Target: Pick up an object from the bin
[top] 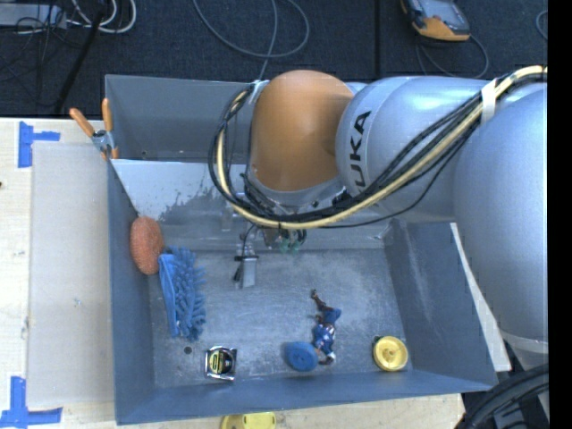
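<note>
Blue brush (181, 293), near claw (244, 273), apart

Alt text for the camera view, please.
The gripper hangs over bare floor of the grey metal bin, beside a blue bristly brush. An orange oval object, a blue toy figure and a yellow round disc lie farther off.

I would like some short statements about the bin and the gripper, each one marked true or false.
1. The yellow disc lies at the lower right of the bin. True.
2. The gripper holds the blue brush. False: the brush lies on the floor, left of the gripper.
3. The orange lump lies by the left wall. True.
4. The tape measure lies on the brush. False: it lies apart, nearer the lower wall.
</note>
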